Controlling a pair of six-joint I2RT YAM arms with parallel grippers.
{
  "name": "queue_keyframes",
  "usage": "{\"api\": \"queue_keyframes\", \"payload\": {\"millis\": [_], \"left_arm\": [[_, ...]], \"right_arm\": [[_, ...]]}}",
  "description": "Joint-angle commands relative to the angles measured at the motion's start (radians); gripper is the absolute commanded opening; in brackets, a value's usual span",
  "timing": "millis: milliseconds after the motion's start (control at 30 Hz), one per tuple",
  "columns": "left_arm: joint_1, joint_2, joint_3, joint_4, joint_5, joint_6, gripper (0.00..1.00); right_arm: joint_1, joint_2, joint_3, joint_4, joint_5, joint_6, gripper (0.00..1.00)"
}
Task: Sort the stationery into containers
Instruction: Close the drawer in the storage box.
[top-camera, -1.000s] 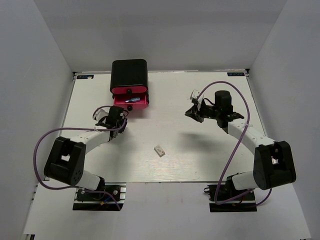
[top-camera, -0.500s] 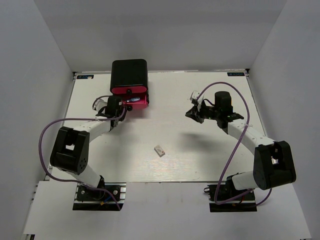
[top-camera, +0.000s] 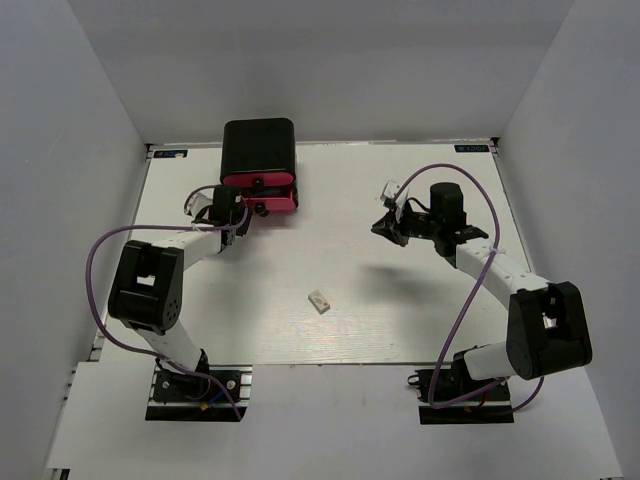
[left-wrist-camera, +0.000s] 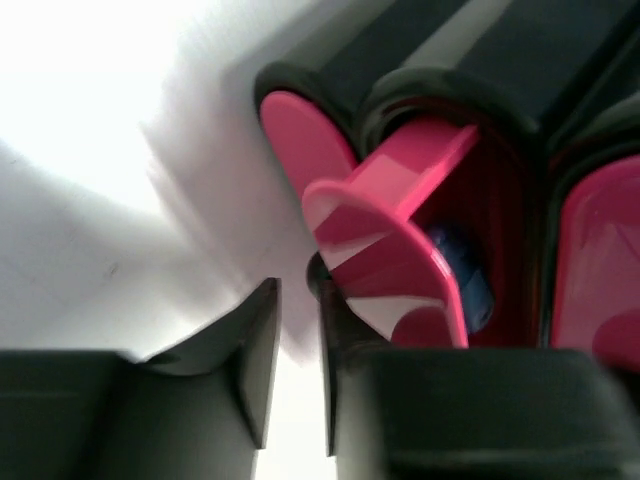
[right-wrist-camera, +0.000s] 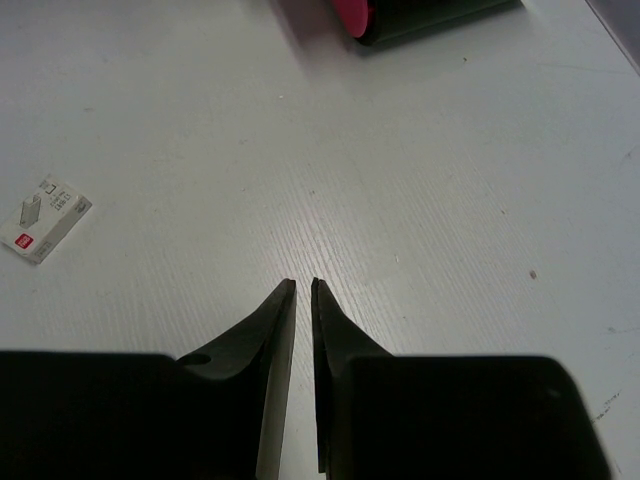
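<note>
Left gripper (left-wrist-camera: 298, 290) slightly apart, empty, beside glossy pink drawer (left-wrist-camera: 400, 195) in rounded black box (top-camera: 258, 148); right gripper (right-wrist-camera: 302, 285) barely apart, empty.

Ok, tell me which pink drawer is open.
The middle drawer: it juts from the black box with a blue piece inside; those above and below sit shut.

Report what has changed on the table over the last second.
The left gripper moved toward the black box, and the pulled-out pink drawer slid most of the way back in ahead of it; a blue piece still shows inside. Its fingers have parted slightly and hold nothing. The right gripper and the small white box stayed put.
</note>
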Motion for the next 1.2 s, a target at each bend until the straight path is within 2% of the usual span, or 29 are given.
{"api": "queue_keyframes", "payload": {"millis": [0,67,233,367,700,867,900,1000,1033,1167], "left_arm": [[0.011,-0.004,0.046,0.065,0.015,-0.008,0.36],[0.011,-0.004,0.046,0.074,0.027,-0.008,0.44],[0.011,0.005,0.046,0.107,0.037,-0.008,0.50],[0.020,0.014,0.046,0.125,0.058,-0.008,0.58],[0.029,0.054,0.064,0.157,0.100,-0.008,0.69],[0.029,0.054,0.064,0.166,0.118,-0.008,0.69],[0.029,0.054,0.053,0.176,0.118,-0.008,0.67],[0.029,0.020,-0.012,0.218,0.139,0.007,0.46],[0.029,-0.010,-0.034,0.235,0.153,0.018,0.36],[0.029,-0.084,-0.161,0.301,0.202,0.119,0.23]], "right_arm": [[-0.006,-0.012,-0.013,0.006,-0.005,-0.001,0.18],[-0.006,-0.009,-0.010,0.008,-0.005,-0.002,0.18],[-0.006,-0.006,-0.011,0.008,-0.003,-0.007,0.18],[-0.006,-0.003,-0.011,0.008,-0.003,-0.007,0.18],[-0.009,-0.004,-0.013,0.002,0.001,-0.015,0.18],[-0.009,-0.007,-0.016,0.000,0.001,-0.019,0.18],[-0.009,-0.009,-0.016,-0.001,0.001,-0.022,0.18],[-0.009,-0.012,-0.020,-0.006,0.001,-0.027,0.18],[-0.006,-0.012,-0.023,-0.003,0.001,-0.027,0.18],[-0.009,-0.014,-0.031,0.000,0.001,-0.025,0.18]]}}
